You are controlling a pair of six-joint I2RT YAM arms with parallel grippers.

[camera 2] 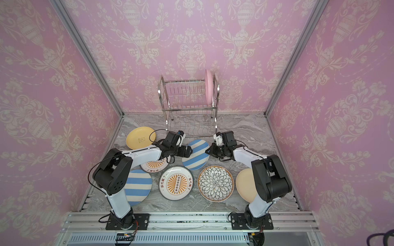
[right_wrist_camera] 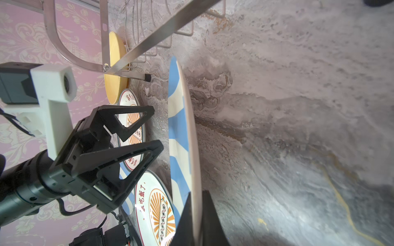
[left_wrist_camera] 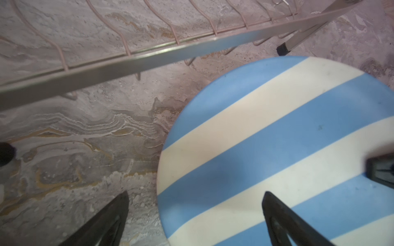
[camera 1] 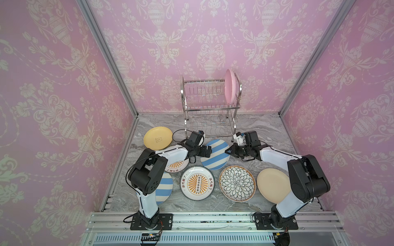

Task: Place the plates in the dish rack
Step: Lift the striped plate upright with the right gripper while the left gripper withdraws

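A blue-white striped plate (camera 1: 215, 156) (camera 2: 195, 156) lies in front of the dish rack (camera 1: 210, 107) (camera 2: 189, 106). My right gripper (right_wrist_camera: 197, 215) (camera 1: 227, 151) is shut on this plate's right rim (right_wrist_camera: 191, 149). My left gripper (left_wrist_camera: 196, 193) (camera 1: 210, 150) is open at the plate's left edge (left_wrist_camera: 255, 138), one finger over the table, the other over the plate. A pink plate (camera 1: 229, 88) stands upright in the rack's upper tier, at its right end. Flat on the table lie yellow (camera 1: 157, 138), sunburst (camera 1: 197, 183), black-petal (camera 1: 237, 183) and beige (camera 1: 273, 185) plates.
A second striped plate (camera 1: 165, 187) and a second sunburst plate (camera 1: 177, 165) lie partly hidden under the left arm. The rack's lower shelf bar (left_wrist_camera: 149, 59) and a black foot (left_wrist_camera: 283, 49) are close behind the held plate. Pink walls enclose the marble table (camera 1: 149, 204).
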